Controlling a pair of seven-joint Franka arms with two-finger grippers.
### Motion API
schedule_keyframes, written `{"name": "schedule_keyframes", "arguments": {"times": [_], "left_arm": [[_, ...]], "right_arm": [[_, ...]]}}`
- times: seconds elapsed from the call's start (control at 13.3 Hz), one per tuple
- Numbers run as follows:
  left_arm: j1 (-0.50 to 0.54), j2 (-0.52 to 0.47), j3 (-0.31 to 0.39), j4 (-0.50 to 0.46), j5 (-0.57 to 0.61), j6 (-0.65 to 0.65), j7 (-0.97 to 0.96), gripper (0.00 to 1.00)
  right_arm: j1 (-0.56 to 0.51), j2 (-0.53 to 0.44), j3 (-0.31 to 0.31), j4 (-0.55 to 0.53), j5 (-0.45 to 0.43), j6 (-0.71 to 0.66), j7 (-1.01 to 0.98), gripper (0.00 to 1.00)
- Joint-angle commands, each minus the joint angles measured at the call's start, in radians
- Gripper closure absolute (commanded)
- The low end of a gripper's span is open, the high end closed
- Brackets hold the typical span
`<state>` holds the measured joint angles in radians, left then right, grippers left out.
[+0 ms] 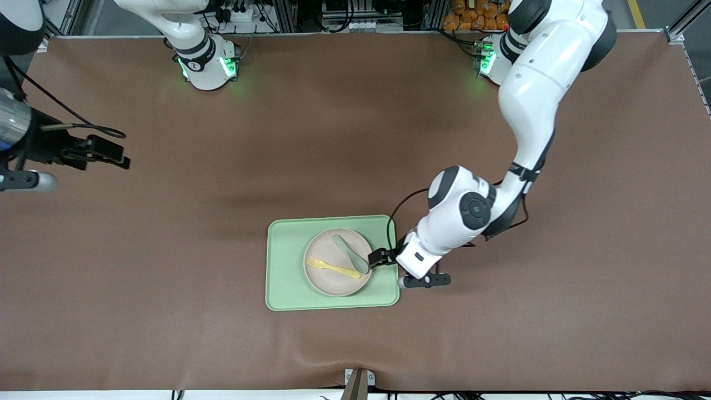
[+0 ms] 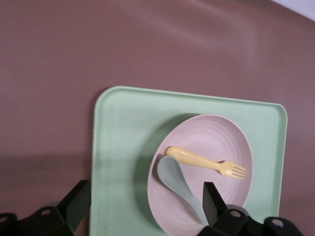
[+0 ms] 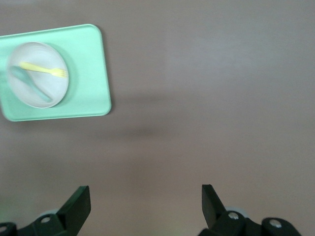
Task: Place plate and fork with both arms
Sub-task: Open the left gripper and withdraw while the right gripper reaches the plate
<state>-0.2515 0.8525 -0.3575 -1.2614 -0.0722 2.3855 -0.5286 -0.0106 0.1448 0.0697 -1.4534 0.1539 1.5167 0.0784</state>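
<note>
The plate (image 1: 338, 261) sits on the green tray (image 1: 286, 266), toward the tray's left-arm edge, carrying the fork (image 1: 332, 268) and a grey-green spoon (image 1: 348, 253). Left gripper (image 1: 379, 258): fingers spread, over the plate's rim. Right gripper (image 1: 105, 151): moving, fingers spread, over bare table (image 1: 166, 233) well apart from the tray.

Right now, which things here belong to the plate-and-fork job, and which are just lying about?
Job:
plate, on the tray
fork, on the plate
left claw, open at the plate's rim
right claw, open, moving over bare table

Lying about:
spoon, on the plate
tray
</note>
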Motion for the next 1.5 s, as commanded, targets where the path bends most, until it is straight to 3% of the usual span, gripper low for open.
{"name": "schedule_keyframes", "arguments": {"times": [0.0,0.38,0.53,0.68,0.9,1.2,1.28,1.43], "left_arm": [[0.053,-0.122,0.006,-0.03,-0.001,-0.151,0.009,0.0],[0.257,-0.329,0.006,-0.033,0.0,-0.498,0.172,0.0],[0.352,-0.441,0.009,-0.042,0.003,-0.661,0.249,0.0],[0.402,-0.565,0.006,-0.07,0.089,-0.782,0.321,0.0],[0.455,-0.659,0.006,-0.069,0.112,-0.81,0.349,0.0],[0.469,-0.713,0.002,-0.084,0.121,-0.894,0.412,0.0],[0.463,-0.745,0.018,-0.114,0.12,-0.91,0.461,0.0],[0.376,-0.812,0.127,-0.176,0.118,-0.913,0.51,0.0]], "right_arm": [[0.082,0.038,-0.001,0.021,0.026,0.065,0.001,0.0],[0.172,0.096,-0.001,0.036,0.027,0.186,0.0,0.0],[0.213,0.154,0.001,0.109,0.029,0.188,-0.003,0.0],[0.289,0.234,-0.001,0.198,0.024,0.194,-0.002,0.0],[0.342,0.327,0.001,0.252,0.024,0.282,-0.022,0.0],[0.386,0.447,-0.001,0.295,0.021,0.431,-0.115,0.0],[0.389,0.5,-0.001,0.341,0.019,0.453,-0.196,0.0],[0.396,0.565,-0.001,0.378,0.019,0.512,-0.308,0.0]]}}
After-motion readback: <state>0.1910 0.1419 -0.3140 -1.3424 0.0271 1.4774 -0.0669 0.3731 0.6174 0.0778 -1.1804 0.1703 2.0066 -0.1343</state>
